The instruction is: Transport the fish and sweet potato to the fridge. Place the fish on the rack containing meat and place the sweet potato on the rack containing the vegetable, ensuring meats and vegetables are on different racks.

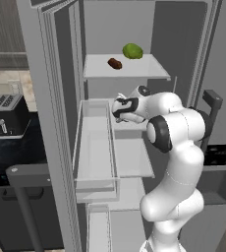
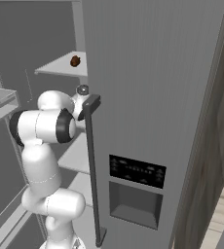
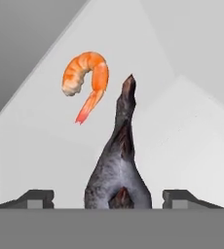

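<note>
Hand view: end effector [image 3: 112,197] fingers stand apart, fish [image 3: 118,160] between them, touching neither.
Fish: lies on pale fridge [image 1: 56,123] shelf [image 3: 192,141], tail pointing to 12 o'clock.
Meat [image 3: 86,80]: orange-pink curl at 11 o'clock of fish, just beside its tail.
Left base view: sweet potato [image 1: 114,63] on top rack [image 1: 149,70]; vegetable [image 1: 132,50] at its 2 o'clock.

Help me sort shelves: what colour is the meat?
Orange-pink with a whitish end, the meat; clearest in the hand view.
</note>
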